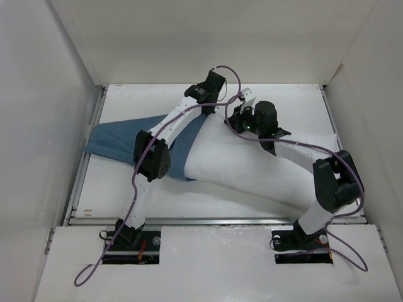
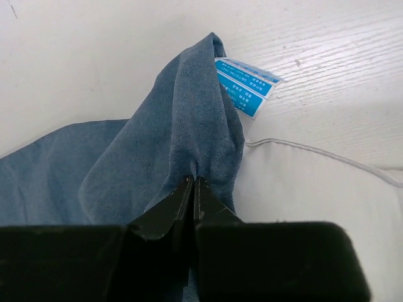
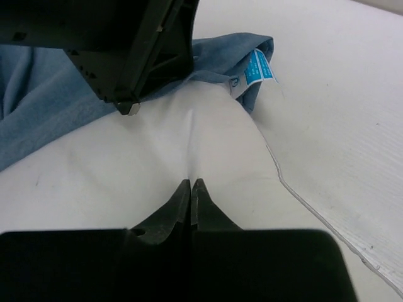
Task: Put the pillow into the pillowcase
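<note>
A plump white pillow (image 1: 252, 167) lies across the middle and right of a white table (image 1: 296, 100), its long side running left to right. A thin, wrinkled blue pillowcase (image 1: 116, 141) is spread flat to its left, with one edge meeting the pillow's left end; whether any of the pillow is inside cannot be told. At the far corner of that edge the blue cloth is drawn up into a peak, and a small blue and white label (image 2: 245, 88) hangs there. The left gripper (image 2: 192, 182) has its fingers pressed together on this peak of pillowcase cloth. Just beside it, the right gripper (image 3: 191, 184) pinches a fold of the pillow's white fabric, fingers closed tight.
</note>
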